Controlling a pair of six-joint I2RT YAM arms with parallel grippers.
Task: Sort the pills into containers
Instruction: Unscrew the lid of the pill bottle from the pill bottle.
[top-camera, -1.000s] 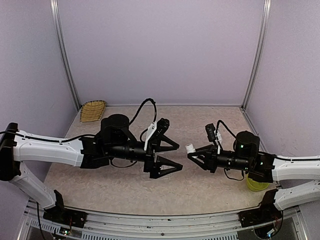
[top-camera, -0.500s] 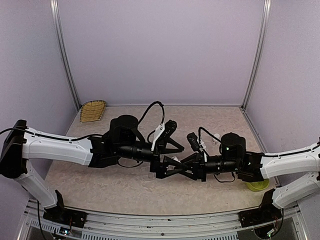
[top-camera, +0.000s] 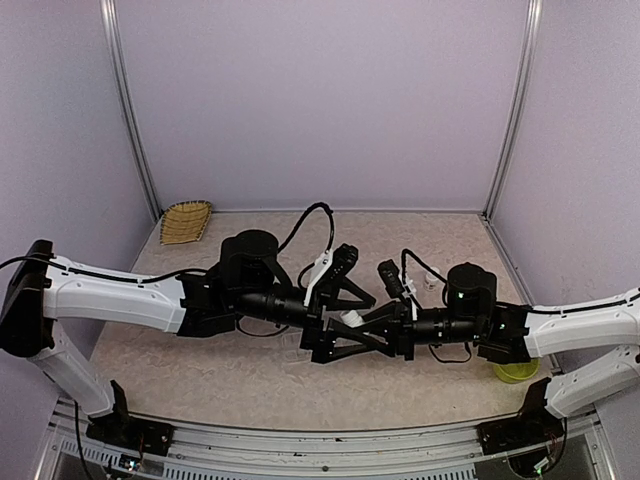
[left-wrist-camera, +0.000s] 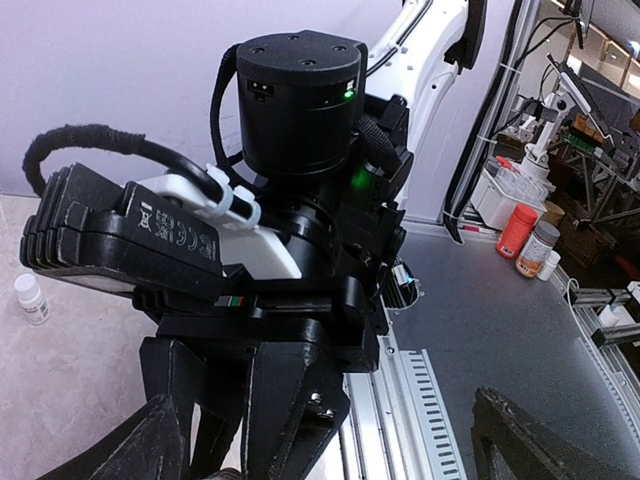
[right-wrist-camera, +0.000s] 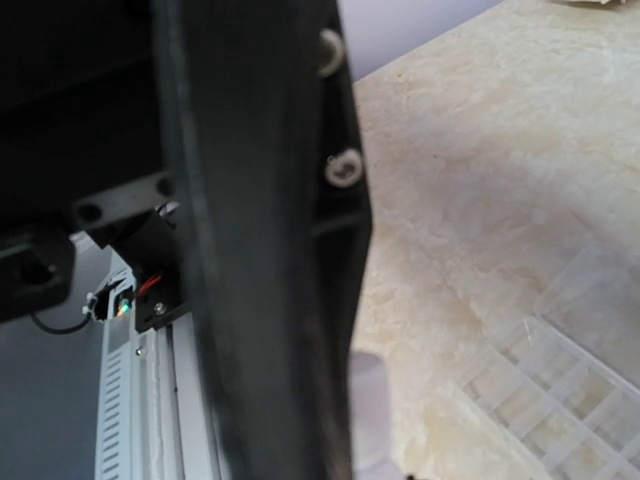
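No pills showed in any view (too small, or hidden under the arms), so this was judgement. Hard, smooth specks of almost no weight would roll and skitter out of a pinch, and would likely go better tipped than plucked.

The organizer box (right-wrist-camera: 560, 395) lay on the desk (right-wrist-camera: 520, 150) just below the meeting grippers, about midway between the side edges and nearer the near edge. The right wrist view caught it best, as a clear, thin-walled grid of small square cells. It looked light, stiff and slick, apt to slide if nudged, so a steadying hold belonged on its outer wall, not on the thin dividers.

The left gripper (left-wrist-camera: 338, 448) stood released, its matte black fingers (left-wrist-camera: 150, 450) splayed wide. The right gripper (left-wrist-camera: 248, 440) pointed into that gap with a small white thing (top-camera: 352, 318) at its tip. Whether it was clenched on that I could not tell.

The desk was marbled beige. A small white bottle (left-wrist-camera: 32, 298) stood on the far side of the right arm. A yellow-green bowl (top-camera: 515, 372) sat by the near right corner and a woven basket (top-camera: 186, 220) in the far left corner.
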